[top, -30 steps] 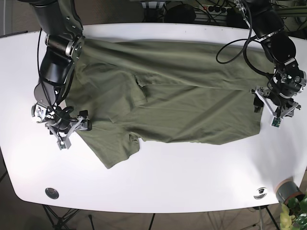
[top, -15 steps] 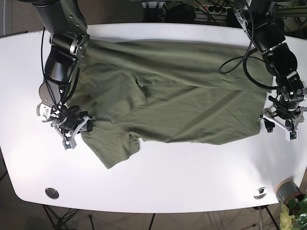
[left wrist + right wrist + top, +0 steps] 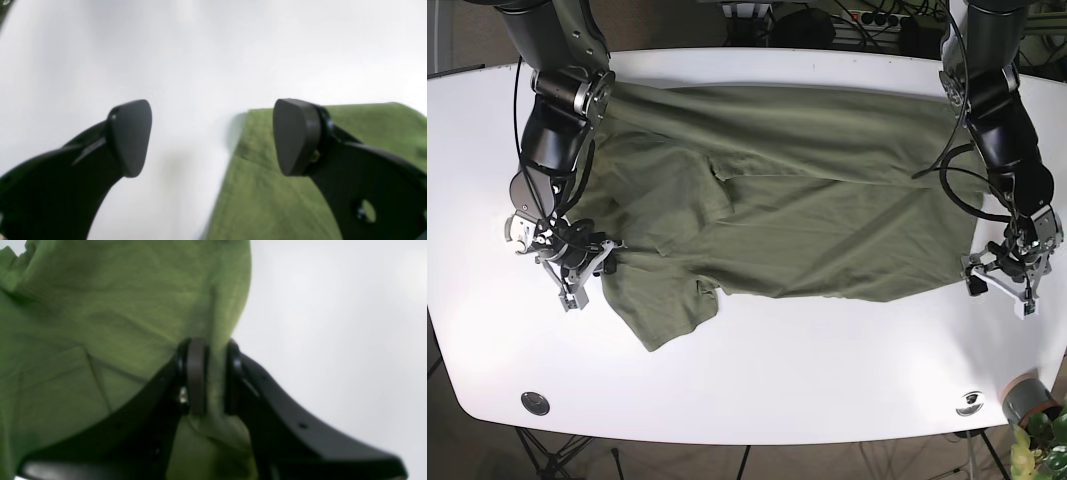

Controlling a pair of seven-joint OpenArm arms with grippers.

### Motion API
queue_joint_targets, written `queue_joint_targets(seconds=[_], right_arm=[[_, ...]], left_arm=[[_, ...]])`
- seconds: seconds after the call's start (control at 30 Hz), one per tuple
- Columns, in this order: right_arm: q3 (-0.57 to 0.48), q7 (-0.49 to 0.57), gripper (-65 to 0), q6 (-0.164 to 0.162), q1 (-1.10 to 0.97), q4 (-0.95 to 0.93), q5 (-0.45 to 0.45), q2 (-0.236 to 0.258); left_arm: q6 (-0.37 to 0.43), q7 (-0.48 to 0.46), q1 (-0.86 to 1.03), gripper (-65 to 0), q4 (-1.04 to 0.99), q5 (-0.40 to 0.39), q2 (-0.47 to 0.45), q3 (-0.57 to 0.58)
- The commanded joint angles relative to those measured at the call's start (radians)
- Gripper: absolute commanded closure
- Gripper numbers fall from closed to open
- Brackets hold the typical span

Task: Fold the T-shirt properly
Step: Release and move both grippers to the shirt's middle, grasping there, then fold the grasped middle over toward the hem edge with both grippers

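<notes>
An olive-green cotton T-shirt (image 3: 777, 200) is seen spread, creased, across a white oval tabletop (image 3: 757, 380), with the two grippers set at opposite ends of its near edge. The right gripper (image 3: 211, 376) is closed tight on a fold of the shirt's fabric: in the right wrist view the cloth is pinched between the two black pads (image 3: 196, 376), bunched below them and rising away beyond them, while bare table lies to the outer side of the jaws. In the base view this gripper (image 3: 582, 272) is found at the shirt's sleeve-side edge, with the hanging sleeve flap just beside it toward the table's front. The left gripper (image 3: 211, 136) is held wide open and nothing is gripped by it; in the left wrist view a corner of the shirt's hem (image 3: 267, 160) lies between the fingertips, nearer one black pad (image 3: 293, 136), and white table is seen beneath the other. In the base view it (image 3: 1007, 278) is placed just beside the shirt's near hem corner.
</notes>
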Motion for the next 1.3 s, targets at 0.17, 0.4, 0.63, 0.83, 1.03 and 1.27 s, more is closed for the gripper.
queue_joint_targets(seconds=[0.17,0.4,0.63,0.83,1.03,1.27], right_arm=[[-0.001,0.003,-8.4,0.006,0.025,0.017,0.005,0.008],[-0.001,0.003,-8.2,0.006,0.025,0.017,0.005,0.008],[-0.001,0.003,-8.1,0.006,0.03,0.019,0.005,0.008],[-0.001,0.003,-7.9,0.006,0.03,0.019,0.005,0.008],[-0.001,0.003,-5.2,0.006,0.033,0.019,0.005,0.008],[-0.001,-0.002,-2.4,0.006,0.059,0.047,0.005,0.008]], left_arm=[[-0.001,-0.067,-0.102,-53.9,-0.156,-0.004,-0.016,0.016],[-0.001,-0.125,-0.137,-54.0,-0.277,-0.004,0.013,0.058],[-0.001,-0.156,-0.136,-53.6,-0.309,-0.004,0.053,0.101],[0.001,-0.164,-0.131,-48.6,-0.303,-0.004,0.066,0.1],[0.001,-0.248,-0.107,-12.5,-0.302,-0.004,0.068,0.1],[-0.001,-0.262,-0.096,0.0,-0.24,-0.027,0.068,0.1]])
